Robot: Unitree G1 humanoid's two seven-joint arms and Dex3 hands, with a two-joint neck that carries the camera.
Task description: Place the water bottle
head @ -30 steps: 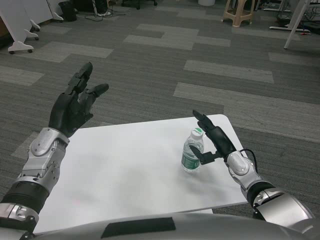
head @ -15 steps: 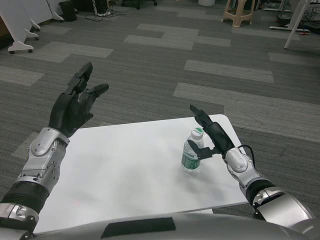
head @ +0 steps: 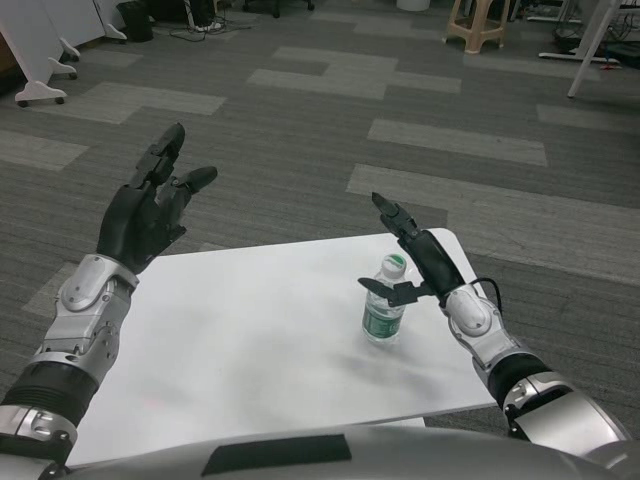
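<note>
A small clear water bottle (head: pixel 384 309) with a white cap and a green label stands upright on the white table (head: pixel 250 340), toward its right side. My right hand (head: pixel 415 260) is just right of the bottle and above it, fingers spread, thumb reaching across in front of the bottle's neck; it holds nothing. My left hand (head: pixel 150 210) is raised above the table's far left corner, fingers apart and empty.
Grey carpet tiles lie beyond the table. A white wheeled partition (head: pixel 35 50) stands far left, a wooden stool (head: pixel 478 22) at the far back, and a white table leg (head: pixel 590 50) at the far right.
My right hand has lifted up and away from the bottle, its fingers rising above the cap. The bottle stays upright in place. The left hand has not moved.
</note>
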